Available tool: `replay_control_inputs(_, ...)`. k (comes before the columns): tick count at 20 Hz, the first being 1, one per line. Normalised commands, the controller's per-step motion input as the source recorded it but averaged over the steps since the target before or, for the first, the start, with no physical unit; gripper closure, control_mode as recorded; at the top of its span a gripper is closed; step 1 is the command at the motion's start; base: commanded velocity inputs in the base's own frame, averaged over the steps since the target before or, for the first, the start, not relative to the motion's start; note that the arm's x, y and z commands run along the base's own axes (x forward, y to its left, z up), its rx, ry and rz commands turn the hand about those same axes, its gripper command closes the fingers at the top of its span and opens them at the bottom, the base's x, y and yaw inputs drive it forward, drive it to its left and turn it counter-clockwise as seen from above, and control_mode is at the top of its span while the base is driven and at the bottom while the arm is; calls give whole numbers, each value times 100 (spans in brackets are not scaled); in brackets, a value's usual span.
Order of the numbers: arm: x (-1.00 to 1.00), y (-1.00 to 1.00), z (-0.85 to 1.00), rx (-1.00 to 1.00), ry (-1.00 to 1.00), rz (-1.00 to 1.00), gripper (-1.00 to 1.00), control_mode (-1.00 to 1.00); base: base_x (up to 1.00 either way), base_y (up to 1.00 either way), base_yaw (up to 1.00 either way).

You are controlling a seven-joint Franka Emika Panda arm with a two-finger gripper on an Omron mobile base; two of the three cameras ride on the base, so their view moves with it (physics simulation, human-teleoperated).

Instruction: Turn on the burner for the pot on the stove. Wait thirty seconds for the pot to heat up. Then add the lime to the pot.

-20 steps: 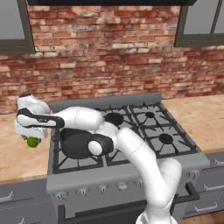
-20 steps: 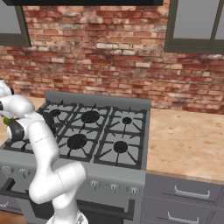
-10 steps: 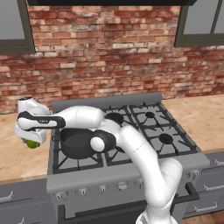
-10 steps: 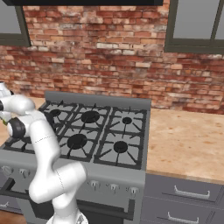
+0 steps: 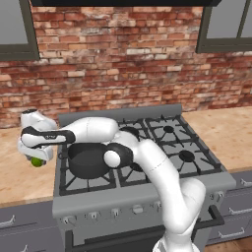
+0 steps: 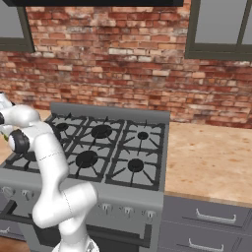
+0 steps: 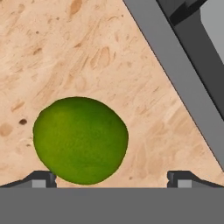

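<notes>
Over the last second the arm has sunk a little further over the counter left of the stove [image 5: 147, 194], bringing the gripper [image 5: 35, 156] lower onto the lime [image 5: 36, 161]; the pot [image 5: 87, 159] has kept its place on the front-left grate.

The step in hand looks like the grasp of the lime. In the hand view its fingertips [image 7: 43, 179] stand at their widest and hold nothing, and the lime [image 7: 81, 140] lies on the counter [image 7: 65, 52] off to one side, almost against one tip and far from the other. A good grasp calls for sliding the hand sideways until the fruit is centred, then descending so the pads close at its widest part; a round fruit pinched off-centre is likely to roll out.

The left base view gives the lime's place beside the stove and the pot. The hand view alone reveals the off-centre alignment. The right base view shows the free burners [image 6: 102, 131] and right-hand counter [image 6: 211, 162].
</notes>
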Motion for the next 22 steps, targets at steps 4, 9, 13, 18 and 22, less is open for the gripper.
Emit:
replay_control_inputs(4,0,-35,-26,0,-2,0,-100,-100,0,0,0)
replay_control_inputs(9,27,-27,-14,0,-1,0,-100,-100,0,0,0)
replay_control_inputs(13,19,-24,-39,0,0,0,-100,-100,0,0,0)
replay_control_inputs(18,9,-15,-62,0,-2,0,-100,-100,0,0,0)
replay_control_inputs(22,0,6,-88,-1,0,-1,-100,-100,0,0,0)
